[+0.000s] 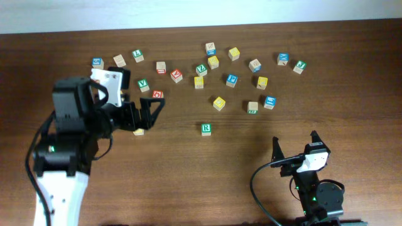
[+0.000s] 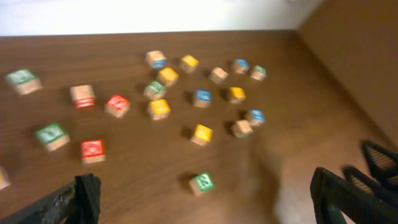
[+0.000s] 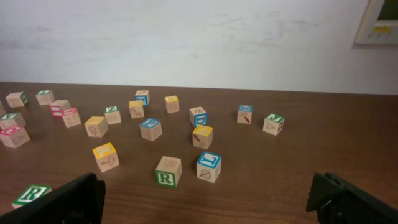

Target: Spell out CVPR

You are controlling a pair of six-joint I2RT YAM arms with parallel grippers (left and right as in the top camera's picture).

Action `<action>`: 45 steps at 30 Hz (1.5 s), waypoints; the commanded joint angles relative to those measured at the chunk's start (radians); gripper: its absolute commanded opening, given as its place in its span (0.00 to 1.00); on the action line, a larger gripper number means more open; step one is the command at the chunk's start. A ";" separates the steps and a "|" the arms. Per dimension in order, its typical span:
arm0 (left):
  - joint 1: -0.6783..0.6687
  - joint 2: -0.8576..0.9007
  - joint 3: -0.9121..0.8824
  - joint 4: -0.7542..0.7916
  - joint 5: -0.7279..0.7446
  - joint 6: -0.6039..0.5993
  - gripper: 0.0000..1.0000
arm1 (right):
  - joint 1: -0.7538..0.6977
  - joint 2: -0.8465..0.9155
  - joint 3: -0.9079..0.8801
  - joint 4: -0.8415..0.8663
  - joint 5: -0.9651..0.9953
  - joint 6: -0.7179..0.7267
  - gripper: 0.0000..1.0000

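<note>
C block (image 1: 157, 95): red-edged and reads as a C, as far as I can tell. It lies flat on the table (image 1: 188, 188), just ahead of my left fingertips and not touching them.
Left gripper (image 1: 149, 114): my jaws are spread wide with nothing between them. I judge the wide spread is there so I can straddle a block from above.
Why here: C is the first letter, so I take this reach to be lining up on it.
Pale block (image 1: 139, 131): it is half hidden under my left wrist and I cannot read its face.
V block (image 1: 143, 84): green, just beyond the C, and close enough that a careless close could nudge it.
R block (image 1: 206, 129): green, sitting alone on the near side of the scatter with bare wood around it. That may be where the word is meant to go.
P block (image 1: 232, 80): blue, in the thick of the scatter with neighbours near.
Right gripper (image 1: 295, 149): also wide and empty, low by the near edge and well apart from every block. I judge it is parked there to leave the left arm room.
Progress: no row is formed and all four letters lie apart.
</note>
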 commanded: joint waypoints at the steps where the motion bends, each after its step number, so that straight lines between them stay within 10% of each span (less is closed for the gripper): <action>1: 0.003 0.146 0.121 -0.147 -0.345 -0.072 0.99 | -0.005 -0.006 -0.005 -0.005 0.012 0.003 0.98; 10: -0.083 0.440 0.121 -0.243 -0.290 -0.167 0.99 | -0.005 -0.006 -0.005 -0.005 0.012 0.003 0.98; 21: -0.325 0.443 0.121 -0.169 -0.303 -0.274 0.99 | -0.005 -0.006 -0.005 -0.005 0.012 0.003 0.98; 45: -0.380 0.443 0.121 -0.165 -0.303 -0.304 0.99 | -0.005 -0.006 -0.005 -0.005 0.012 0.003 0.98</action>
